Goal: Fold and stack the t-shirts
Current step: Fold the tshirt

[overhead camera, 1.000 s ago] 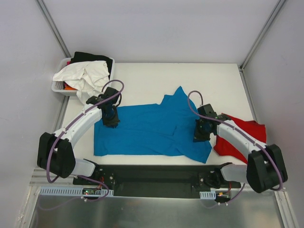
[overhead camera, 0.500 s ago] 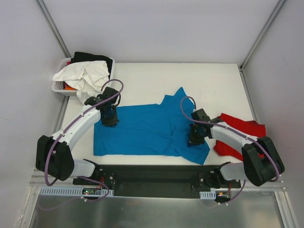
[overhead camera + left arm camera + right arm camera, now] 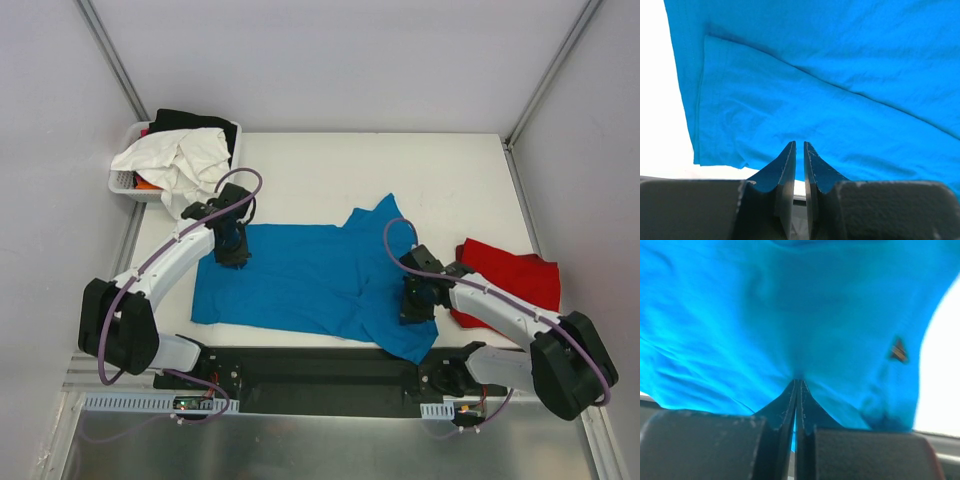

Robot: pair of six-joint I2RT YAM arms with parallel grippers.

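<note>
The turquoise-blue t-shirt (image 3: pixel 300 278) lies spread across the middle of the table, and its right part is rumpled. My left gripper (image 3: pixel 232 252) stands at its far left corner. In the left wrist view the gripper (image 3: pixel 800 144) is shut to a thin slit, with its tips above the blue t-shirt (image 3: pixel 830 90). My right gripper (image 3: pixel 417 305) is on the shirt's near right part. In the right wrist view it (image 3: pixel 798 381) is shut, with its tips pressing on the blue t-shirt (image 3: pixel 765 315). The red t-shirt (image 3: pixel 512 277) lies crumpled at the right edge, beside the right arm.
A white basket (image 3: pixel 122 181) stands at the far left corner of the table. It holds a white garment (image 3: pixel 180 160) and a black garment (image 3: pixel 195 120). Metal frame posts rise at both far corners. The arm bases sit at the table's near edge.
My right gripper has moved toward the near edge and dragged the blue t-shirt's right side with it. More of the red t-shirt now shows. The left gripper stayed where it was.
</note>
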